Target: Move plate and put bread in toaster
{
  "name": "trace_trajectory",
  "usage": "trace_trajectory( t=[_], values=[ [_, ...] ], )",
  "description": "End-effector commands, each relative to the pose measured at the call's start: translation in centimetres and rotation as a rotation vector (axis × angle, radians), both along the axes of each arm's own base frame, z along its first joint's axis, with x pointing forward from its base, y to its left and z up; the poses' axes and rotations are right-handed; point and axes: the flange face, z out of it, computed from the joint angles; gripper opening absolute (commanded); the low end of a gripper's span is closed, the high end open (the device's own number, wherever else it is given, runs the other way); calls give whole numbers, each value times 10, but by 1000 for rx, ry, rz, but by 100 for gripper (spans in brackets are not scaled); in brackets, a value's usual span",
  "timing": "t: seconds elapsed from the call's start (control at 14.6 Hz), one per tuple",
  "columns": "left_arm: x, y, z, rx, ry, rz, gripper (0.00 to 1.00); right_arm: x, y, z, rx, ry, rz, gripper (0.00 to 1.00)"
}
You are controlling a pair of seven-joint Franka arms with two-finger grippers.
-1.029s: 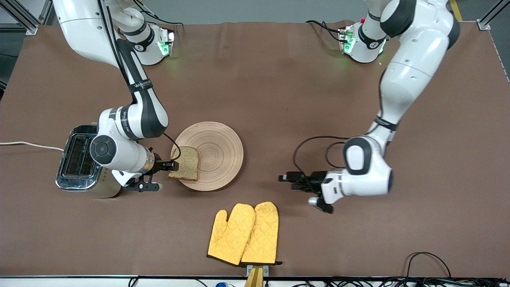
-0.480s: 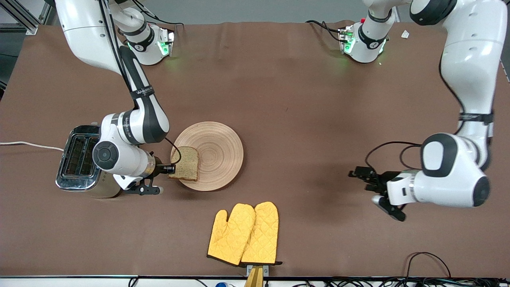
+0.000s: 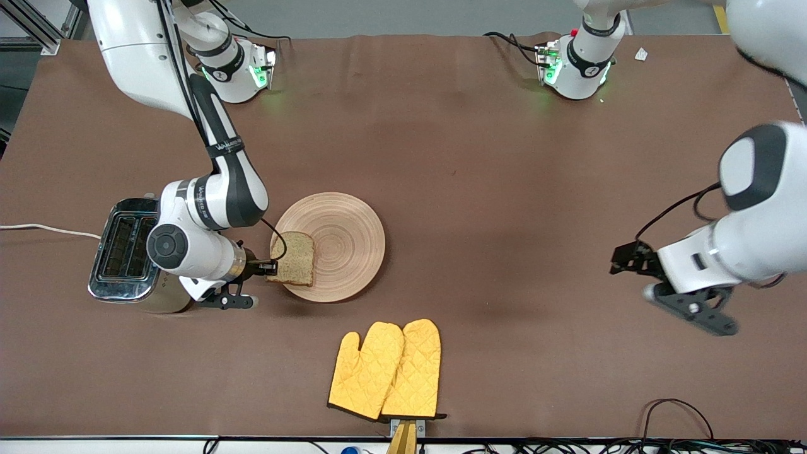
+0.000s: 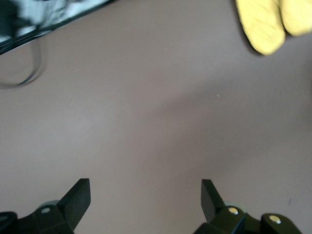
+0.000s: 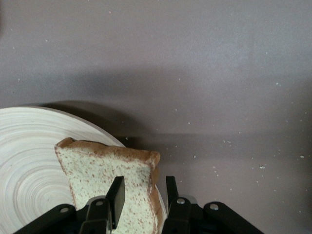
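Right gripper (image 3: 272, 268) part open over bread (image 3: 294, 257) at crust edge, slice lying on plate (image 3: 343, 233) rim beside toaster (image 3: 123, 249). Bread likely light, soft, crumbly: grip gently by edge. Left gripper (image 3: 624, 258) wide open, empty, over bare table, moving up and away.

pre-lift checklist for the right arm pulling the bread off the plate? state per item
1. Right gripper closed on the brown wholegrain bread slice edge: not yet.
2. Bread resting on the round tan wooden plate, overhanging its rim toward the toaster: ok.
3. Cream-beige chrome-topped toaster slots empty: cannot tell, partly hidden by the arm.
4. Left gripper open, over bare table at the left arm's end: ok.
5. Yellow oven mitts outside the plate-to-toaster path: ok.
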Motion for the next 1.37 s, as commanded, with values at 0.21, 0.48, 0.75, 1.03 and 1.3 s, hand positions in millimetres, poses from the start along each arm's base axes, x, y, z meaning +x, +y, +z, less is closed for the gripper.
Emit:
trace_trajectory(
  t=[0.21, 0.48, 0.75, 1.03, 1.3],
  values=[
    [-67, 19, 101, 116, -46, 329, 100, 7, -1, -16, 10, -17, -16, 42],
    [-72, 51, 104, 121, -44, 337, 100, 8, -2, -16, 12, -18, -20, 42],
    [-109, 43, 97, 112, -92, 344, 100, 8, 0, -16, 48, -11, -44, 42],
    [-137, 40, 101, 50, -96, 367, 100, 7, 0, -17, 48, -10, -41, 41],
    [-140, 23, 107, 48, -106, 333, 100, 7, 0, -18, 47, -11, -39, 35]
  ],
)
